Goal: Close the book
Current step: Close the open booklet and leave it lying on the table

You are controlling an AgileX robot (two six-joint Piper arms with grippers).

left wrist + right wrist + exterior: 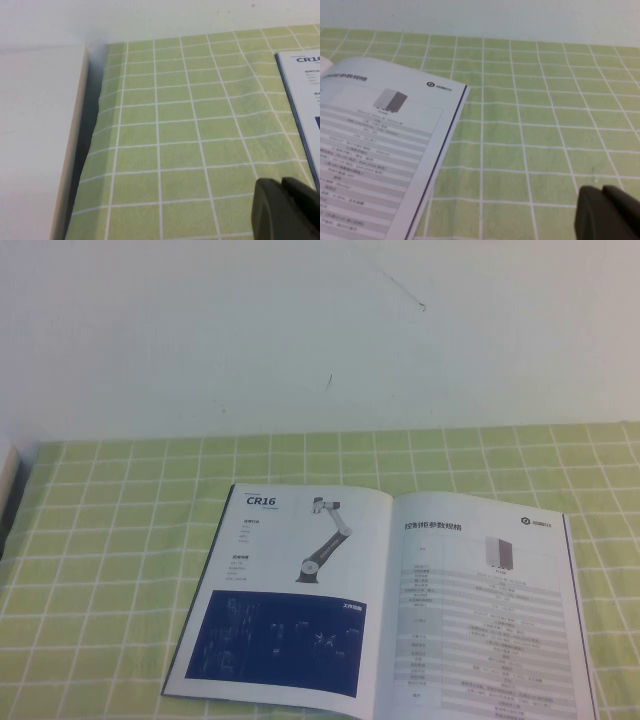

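Note:
An open book lies flat on the green checked cloth, near the front of the table. Its left page shows a robot arm picture and a blue panel; its right page holds a table of text. Neither gripper shows in the high view. In the left wrist view my left gripper hangs over bare cloth, shut on nothing, just left of the book's left edge. In the right wrist view my right gripper is shut and empty too, over cloth to the right of the book's right page.
A white board or block borders the cloth's left edge and shows at the far left in the high view as a white board. A white wall rises behind the table. Bare cloth flanks the book on both sides.

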